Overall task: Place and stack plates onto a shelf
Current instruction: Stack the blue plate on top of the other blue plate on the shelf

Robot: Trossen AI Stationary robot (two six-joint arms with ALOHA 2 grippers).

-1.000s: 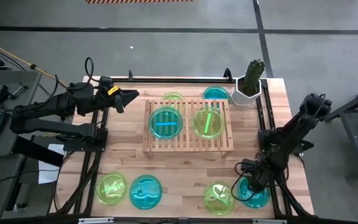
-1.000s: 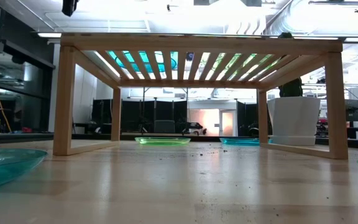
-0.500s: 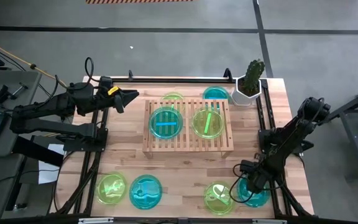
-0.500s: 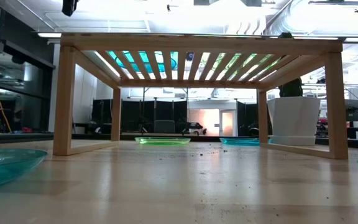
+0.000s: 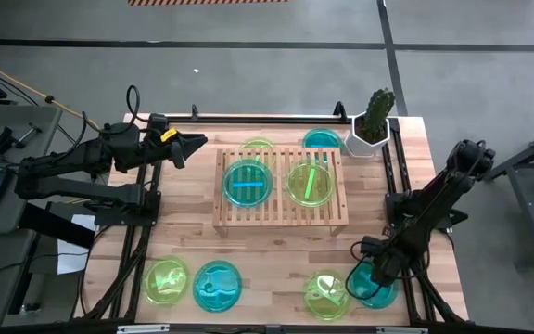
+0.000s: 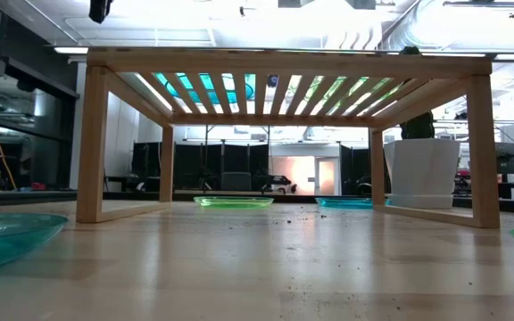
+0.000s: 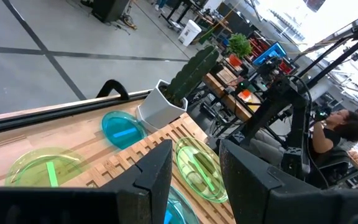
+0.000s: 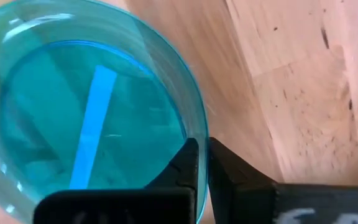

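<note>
The wooden slat shelf (image 5: pixel 281 186) carries a blue plate (image 5: pixel 247 183) and a green plate (image 5: pixel 310 183). Behind it a green plate (image 5: pixel 258 145) and a blue plate (image 5: pixel 321 139) lie on the table. Along the near edge lie a green plate (image 5: pixel 166 281), a blue one (image 5: pixel 217 286), a green one (image 5: pixel 325 294) and, at the near right, a blue plate (image 5: pixel 381 289). My right gripper (image 5: pixel 365 272) is shut on that last plate. My left gripper (image 5: pixel 193 142) hovers open at the far left, holding nothing. My right gripper pinches the blue plate's rim (image 8: pixel 194 134) between its two fingers, one finger (image 8: pixel 185 165) inside the rim and the other outside. It comes almost straight down from above, onto the side of the plate that faces the table's far edge. The plate's bottom lies on the table.
A white pot with a cactus (image 5: pixel 374 125) stands at the far right corner beside the shelf. Black rails (image 5: pixel 399 186) run along the table's edges. In the left wrist view a person (image 7: pixel 347 134) sits beyond the table.
My right gripper has shut its fingers on the rim of the near-right blue plate. The plate stays where it was on the table.
</note>
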